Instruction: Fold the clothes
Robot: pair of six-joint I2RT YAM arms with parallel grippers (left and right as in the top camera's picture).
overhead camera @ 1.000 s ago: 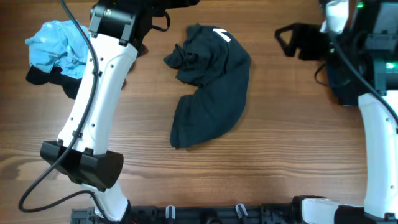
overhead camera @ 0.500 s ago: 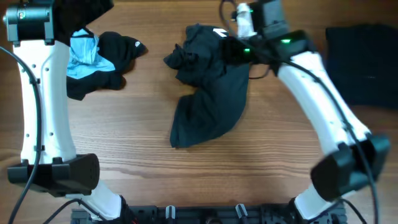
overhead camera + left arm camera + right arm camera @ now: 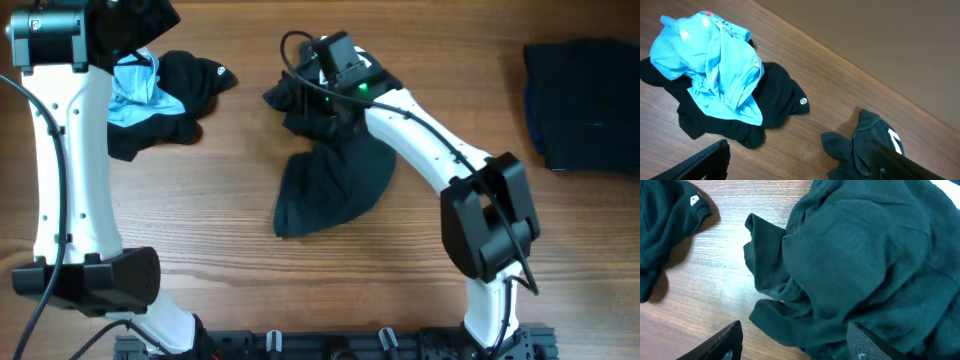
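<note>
1. Wood-grain desk (image 3: pixel 200 230) fills every view, and a plain tan wall rises behind it in the left wrist view.
2. The right end effector (image 3: pixel 795 330) hangs low over the crumpled dark T-shirt (image 3: pixel 335 185) at the middle of the desk. Its two fingers stand well apart, with the shirt's bunched folds directly below and ahead of them.
3. Nothing is pinched between those fingers. Whether their tips touch the cloth cannot be told.
4. Only the shirt's knotted upper end lies beneath this end effector. The wider body of the shirt spreads back under the forearm, toward the arm's base.
5. The left end effector (image 3: pixel 799 150) is held high over the far left part of the desk, fingers spread wide and empty, with bare wood showing between them.
6. Ahead of it and to the left in its own camera view lies the light blue garment (image 3: pixel 715 65), heaped on top of a black garment (image 3: pixel 775 100) that bears a small white logo.
7. Ahead of it and to the right, the dark T-shirt shows a white mark.
8. A neat dark stack of cloth (image 3: pixel 585 100) lies well apart from the right end effector, off to its right at the desk's far edge.
</note>
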